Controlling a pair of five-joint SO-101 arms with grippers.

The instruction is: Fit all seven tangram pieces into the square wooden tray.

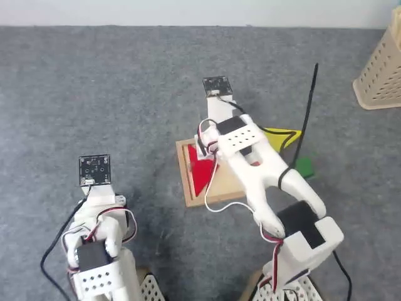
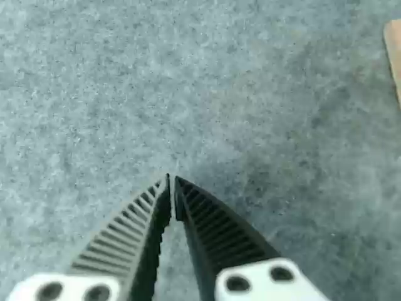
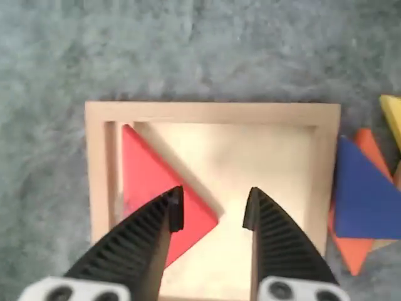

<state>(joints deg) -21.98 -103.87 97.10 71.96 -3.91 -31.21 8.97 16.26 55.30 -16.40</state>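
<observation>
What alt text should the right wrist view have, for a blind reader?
The open right gripper hangs over the wooden tray, which holds one red triangle along one wall. Outside the opposite wall, a blue piece, an orange piece and a yellow piece lie on grey carpet.

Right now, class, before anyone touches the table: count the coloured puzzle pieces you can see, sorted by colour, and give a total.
red piece: 1, lying in the tray
blue piece: 1
orange piece: 1, partly under the blue one
yellow piece: 1
green piece: 1
Total: 5 in sight
</observation>
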